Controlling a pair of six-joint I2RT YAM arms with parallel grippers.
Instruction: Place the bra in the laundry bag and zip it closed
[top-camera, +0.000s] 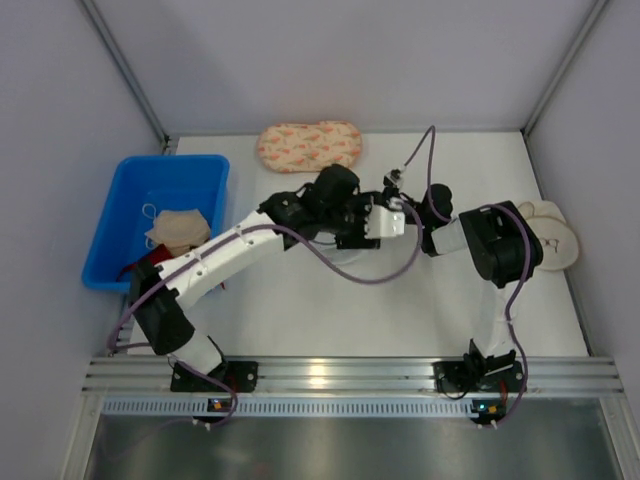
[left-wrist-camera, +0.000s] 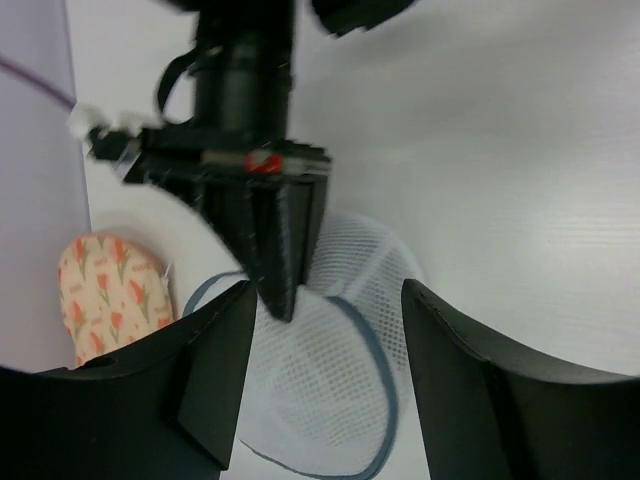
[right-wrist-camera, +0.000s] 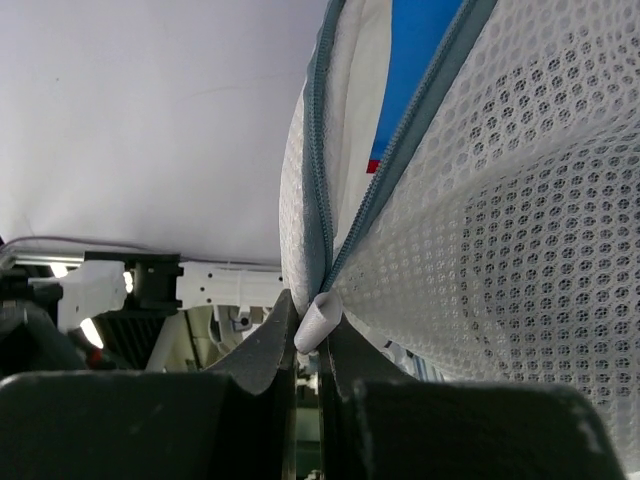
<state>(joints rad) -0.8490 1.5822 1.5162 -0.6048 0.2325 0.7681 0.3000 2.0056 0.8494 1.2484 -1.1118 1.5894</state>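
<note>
In the left wrist view the laundry bag, white mesh with a grey-blue zipper rim, is held up by my right gripper and shows between my left gripper's fingers. My left gripper is open above it without touching. My right gripper reaches in sideways and is shut on the small white tab at the end of the bag's zipper. The zipper track gapes just above that tab, and the mesh fills much of the right half of the right wrist view. In the top view both arms meet over the table's middle and cover the bag. The bra is at the table's right edge.
A blue bin at the left holds a beige cloth. A peach patterned pouch lies at the back, also visible beside my left finger. A beige bra lies at the right edge.
</note>
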